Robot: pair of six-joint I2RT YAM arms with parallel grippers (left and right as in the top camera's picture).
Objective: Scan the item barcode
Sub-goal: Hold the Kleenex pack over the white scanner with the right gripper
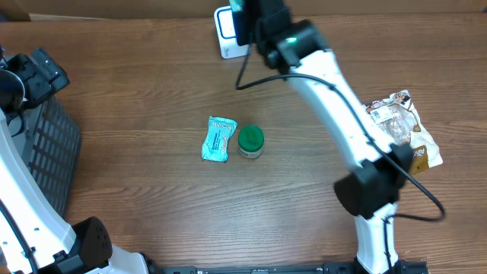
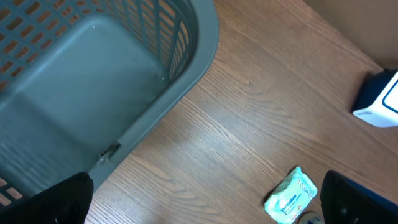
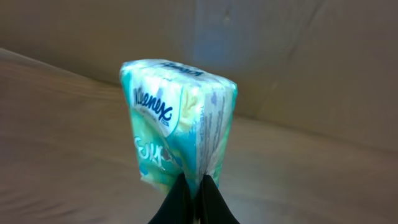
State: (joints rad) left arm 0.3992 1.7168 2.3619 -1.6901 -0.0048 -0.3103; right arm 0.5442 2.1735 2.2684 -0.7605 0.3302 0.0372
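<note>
- Between the fingers of my right gripper (image 3: 194,185) sits the pack (image 3: 177,118). The jaws are pinched almost together on its bottom seam, so it is gripped, not loose.
- Out from those fingers the pack stands with its long axis running straight away from the hand. The logo face and a narrow side with fine print are turned to the wrist camera. I can make out no barcode on either.
- Just past the hand, seen from overhead, the scanner (image 1: 227,36) lies right beside the gripper, partly hidden under it on the side toward my left arm. I cannot tell which face of the pack is turned to it.
- My judgement: the coming move turns on that facing. It calls for a roll of the wrist to bring the coded face to the scanner, and a move down, since the pack is still high above it.
- Back along the right arm toward its base, a teal packet (image 1: 219,139) and a green-lidded jar (image 1: 250,141) lie side by side, close enough that they may touch. A snack bag (image 1: 401,106) lies beside the forearm.
- Farthest off, my left gripper (image 2: 206,186) is spread wide and holds nothing. It hangs by the rim of the basket (image 2: 174,118), well apart from the scanner, so the right arm is much the nearer.
</note>
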